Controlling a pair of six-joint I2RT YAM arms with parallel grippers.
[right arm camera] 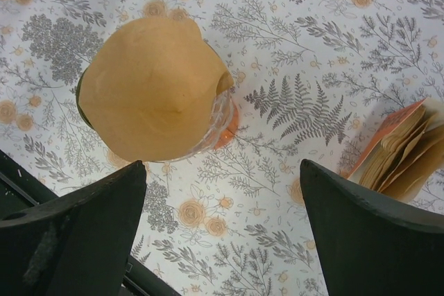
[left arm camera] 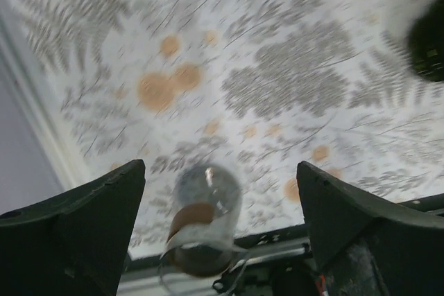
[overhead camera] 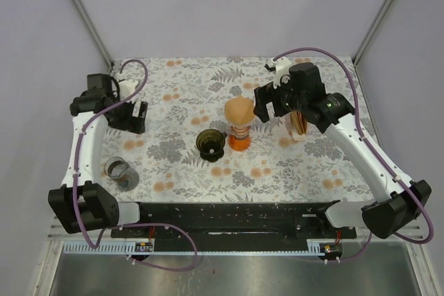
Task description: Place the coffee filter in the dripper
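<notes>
Tan paper filter [right arm camera: 156, 88] sits atop the clear stand [right arm camera: 223, 121] in the middle, apparently capping rather than lining it. My right gripper [right arm camera: 222, 171] hovers above, wide open, empty; next I must seat it gently.

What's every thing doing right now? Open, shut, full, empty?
Left gripper: open, holding nothing.
Right gripper: open, holding nothing.
Brown filter: draped over the clear stand.
Clear stand: upright on its orange base.
Dark dripper: mouth up, no filter inside.
Glass jug: upright, by itself.
Spare filters: stacked together.
</notes>
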